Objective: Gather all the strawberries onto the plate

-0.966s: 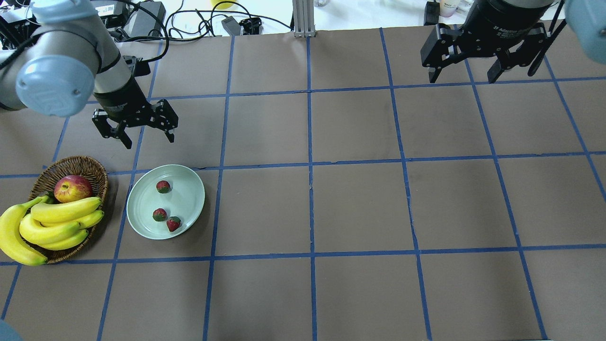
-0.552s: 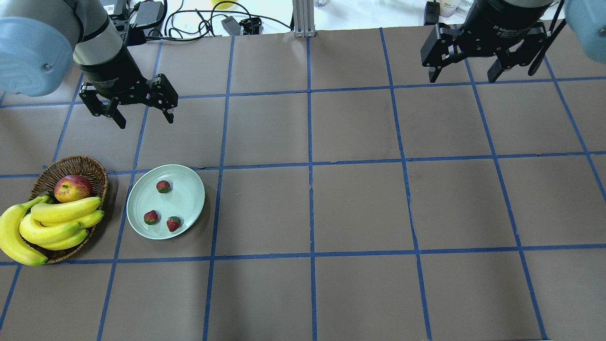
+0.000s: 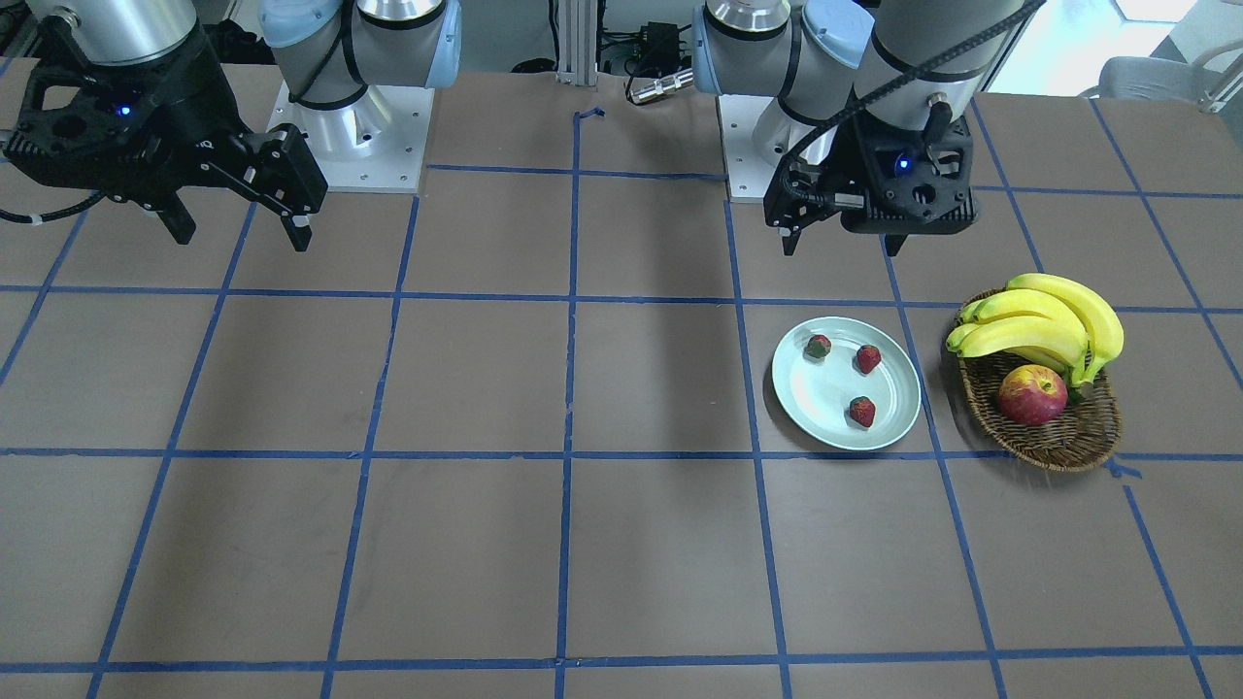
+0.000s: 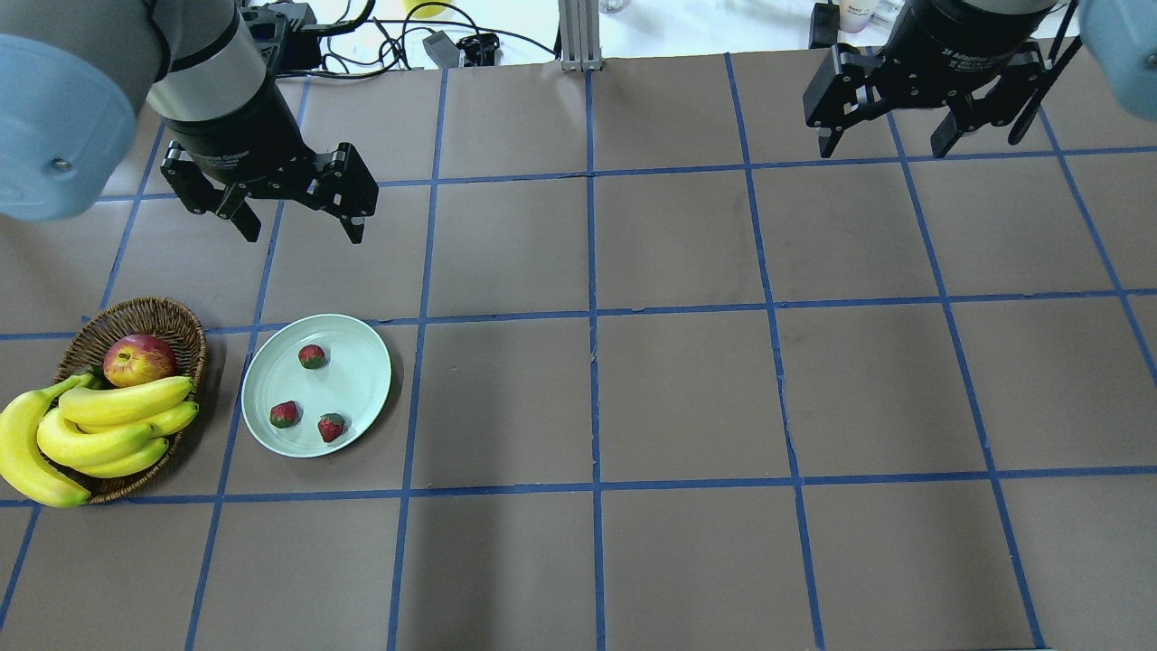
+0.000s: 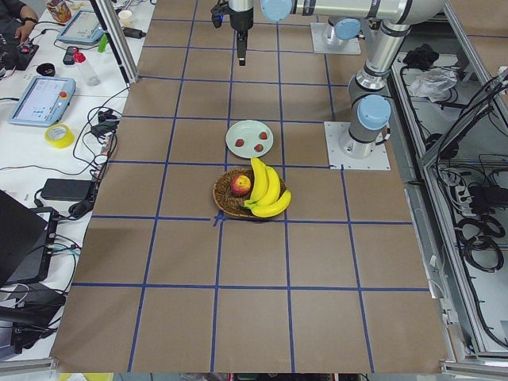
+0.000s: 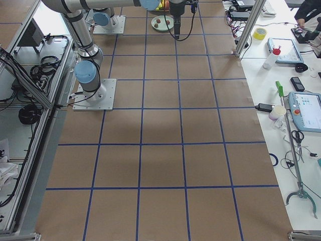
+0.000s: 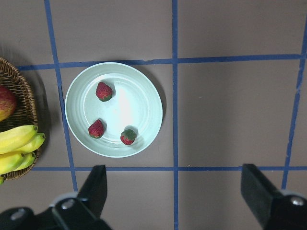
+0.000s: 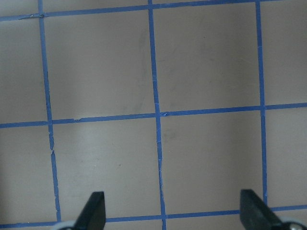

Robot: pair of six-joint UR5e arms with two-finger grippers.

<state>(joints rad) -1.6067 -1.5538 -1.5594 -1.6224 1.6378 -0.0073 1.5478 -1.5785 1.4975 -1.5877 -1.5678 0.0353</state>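
The pale green plate (image 4: pixel 362 366) lies on the table's left side and holds three strawberries (image 4: pixel 312 356), (image 4: pixel 284 414), (image 4: pixel 332 427). From the left wrist view, all three strawberries (image 7: pixel 104 91) rest inside the plate (image 7: pixel 136 103). My left gripper (image 4: pixel 301 231) hangs open and empty, high above the table and just behind the plate. In the front view that left gripper (image 3: pixel 841 243) hovers behind the plate (image 3: pixel 825 403). My right gripper (image 4: pixel 883 149) is open and empty over the far right of the table, and only bare table shows between its fingers (image 8: pixel 93 211).
A brown wicker basket (image 4: pixel 136 312) stands left of the plate with a bunch of bananas (image 4: pixel 108 416) and a red-yellow apple (image 4: pixel 138 359). Cables and power bricks (image 4: pixel 434 41) lie along the far table edge. Blue tape lines grid the brown tabletop.
My left gripper has risen away from the plate and shifted a little to the right. One strawberry has rolled slightly left inside the plate. The right arm has not moved.
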